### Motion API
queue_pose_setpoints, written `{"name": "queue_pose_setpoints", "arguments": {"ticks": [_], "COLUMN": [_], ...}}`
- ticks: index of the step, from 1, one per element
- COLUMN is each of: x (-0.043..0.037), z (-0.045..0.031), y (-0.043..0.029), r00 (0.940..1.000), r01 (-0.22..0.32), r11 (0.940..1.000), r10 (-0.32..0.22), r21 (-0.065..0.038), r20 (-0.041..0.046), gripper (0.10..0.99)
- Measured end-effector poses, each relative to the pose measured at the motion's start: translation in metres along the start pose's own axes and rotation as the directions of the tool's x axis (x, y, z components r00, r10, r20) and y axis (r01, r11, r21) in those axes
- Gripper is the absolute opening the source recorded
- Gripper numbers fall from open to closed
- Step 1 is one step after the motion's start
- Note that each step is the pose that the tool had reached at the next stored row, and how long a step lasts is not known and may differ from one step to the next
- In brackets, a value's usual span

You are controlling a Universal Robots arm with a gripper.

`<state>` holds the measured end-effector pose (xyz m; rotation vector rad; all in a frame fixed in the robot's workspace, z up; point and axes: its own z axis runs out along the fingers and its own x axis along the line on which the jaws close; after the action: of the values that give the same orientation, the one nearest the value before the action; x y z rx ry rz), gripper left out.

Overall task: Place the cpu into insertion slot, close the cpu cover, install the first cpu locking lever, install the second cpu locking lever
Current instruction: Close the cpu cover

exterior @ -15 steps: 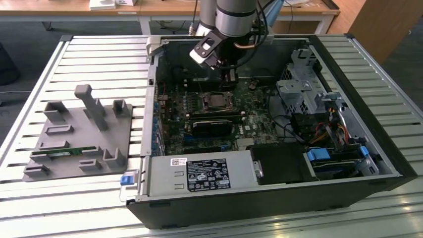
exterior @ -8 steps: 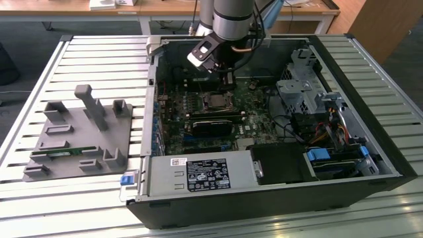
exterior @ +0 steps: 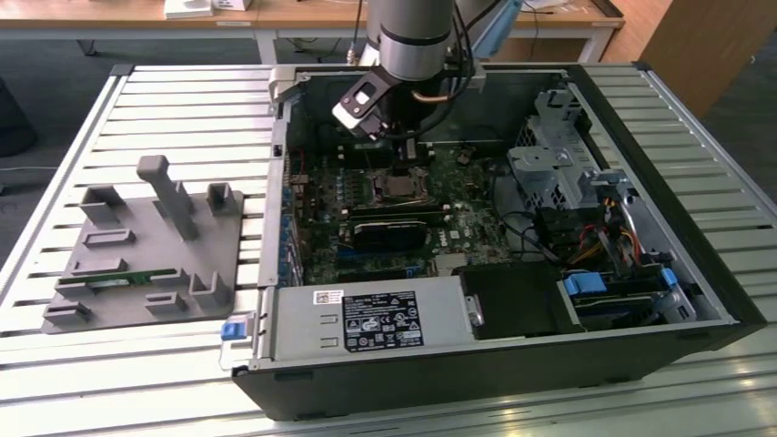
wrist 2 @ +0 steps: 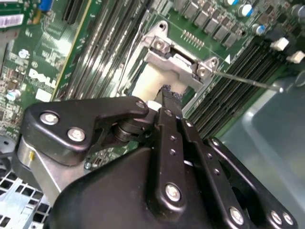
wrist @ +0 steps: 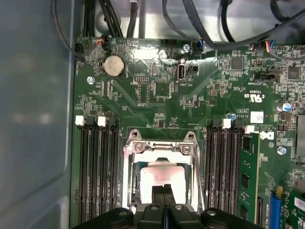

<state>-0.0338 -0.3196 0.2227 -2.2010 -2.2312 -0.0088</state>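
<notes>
Over on the exterior view's left of the insertion slot (wrist: 127, 183), outside the computer case (exterior: 680, 273), a grey fixture plate (exterior: 146, 246) lies on the slatted table (exterior: 73, 118). The arm is nowhere near it.

The gripper (wrist: 164, 194) hangs right over the slot. Its two black fingers are pressed together with nothing between them, and their tip is on, or just above, the cpu (wrist: 157, 174). The cpu sits square in the slot. It is a small, flat chip with a pale silvery-beige top that catches the light.

As far as I can tell, the cpu cover (wrist: 161, 148) lies down flat around the cpu, a thin bright frame hinged at the slot's far edge. So seating the chip looks done, and closing the cover is either done or being pressed home.

In the second wrist view a thin wire lever (wrist 2: 248, 82) sticks out from the slot, over the memory slots (wrist 2: 238, 67). It doesn't look latched to me. I'd say the work here calls for a gentle, straight push and no sideways drag on that frame.

On the exterior view's right of the slot stands the metal drive cage (exterior: 552, 168), well apart.
</notes>
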Motion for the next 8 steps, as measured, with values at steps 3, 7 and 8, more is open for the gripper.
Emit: {"name": "queue_pose_setpoints", "arguments": {"ticks": [3,7,8], "x": [0.0,0.0,0.0], "z": [0.0032,0.0074,0.0079], "y": [-0.0008,-0.0015,-0.0016], "r00": [1.0,1.0,1.0], "r01": [0.0,0.0,0.0], "r11": [1.0,1.0,1.0], "r10": [0.0,0.0,0.0], "r21": [0.0,0.0,0.0], "r20": [0.0,0.0,0.0], "gripper": [0.106,0.106,0.106]}}
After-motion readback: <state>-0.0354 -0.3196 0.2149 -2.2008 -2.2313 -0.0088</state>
